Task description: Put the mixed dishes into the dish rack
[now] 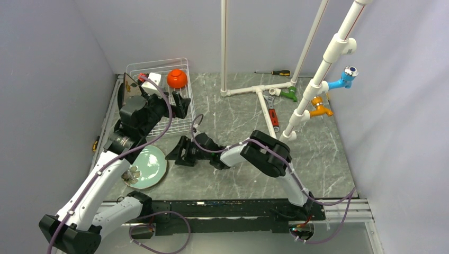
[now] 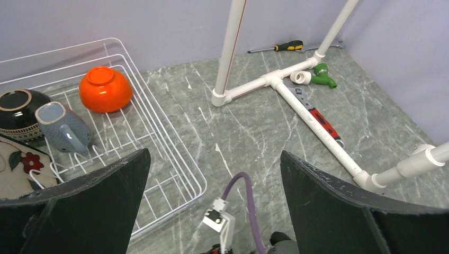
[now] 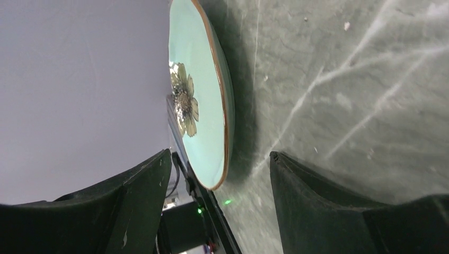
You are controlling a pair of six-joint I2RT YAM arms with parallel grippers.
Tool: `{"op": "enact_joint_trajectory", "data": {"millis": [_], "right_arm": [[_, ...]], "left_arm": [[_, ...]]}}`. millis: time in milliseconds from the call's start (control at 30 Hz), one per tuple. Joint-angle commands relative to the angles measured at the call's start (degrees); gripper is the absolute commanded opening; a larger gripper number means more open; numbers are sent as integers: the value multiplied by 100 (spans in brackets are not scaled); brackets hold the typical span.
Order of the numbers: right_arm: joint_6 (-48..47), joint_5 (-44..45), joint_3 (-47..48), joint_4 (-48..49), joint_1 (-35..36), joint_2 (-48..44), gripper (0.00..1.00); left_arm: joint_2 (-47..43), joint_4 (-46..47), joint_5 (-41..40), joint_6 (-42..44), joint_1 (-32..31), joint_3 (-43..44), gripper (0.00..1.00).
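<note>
One tabletop (image 1: 233,169): grey-green marbled slab with white veins, matte.
Left arm (image 1: 100,185): white links and black joints, rising from the near-left corner and leaning forward over the rack's near end.
Right arm (image 1: 265,153): elbow folded at mid-table, forearm running low and leftward toward the plate.
Dish rack (image 1: 156,62): white wire, rectangular, with upright tines, at the far-left corner of the table; in the left wrist view it lies ahead of and to the left of the claw.
Pale green plate (image 3: 204,95): round, glossy, brown-edged, with a pale flower painted off-centre; it lies flat on the table near the left edge, outside the rack. Its rim sits right at the mouth of the right claw – whether it touches a finger I cannot tell.
Floral plate (image 2: 16,166): cream face, red flower, dark leaves; only a corner shows, at the rack's near-left end.
Orange bowl (image 2: 105,88): smooth, glazed, upside down on the rack's wires.
Dark bowl (image 2: 21,114): glossy, near-black, pale ring on its foot, inverted beside the mug.
Grey-blue mug (image 2: 62,127): upside down in the rack, between the two bowls.
Left claw (image 2: 213,154): black fingers spread wide, gripping nothing, pointing across the rack's right edge.
Right claw (image 3: 219,156): black fingers parted, clamped on nothing – low over the table.
</note>
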Motion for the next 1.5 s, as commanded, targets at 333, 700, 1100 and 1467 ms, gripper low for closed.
{"op": "enact_joint_trajectory", "data": {"millis": [333,700,1100,1467], "right_arm": [[610,70,1174,-392,258,1275,54],[600,-34,1057,136,258,1314,3],[863,-467,-666,2128,-155,197,0],[985,-467,-2046,3339,-280,-739,0]], "left_arm": [[-174,87,135,-196,-9,222,97],[-97,87,165,-224,-1,227,97],[51,83,273,-229,-1,233,96],[115,69,249,-270,-1,233,96]]}}
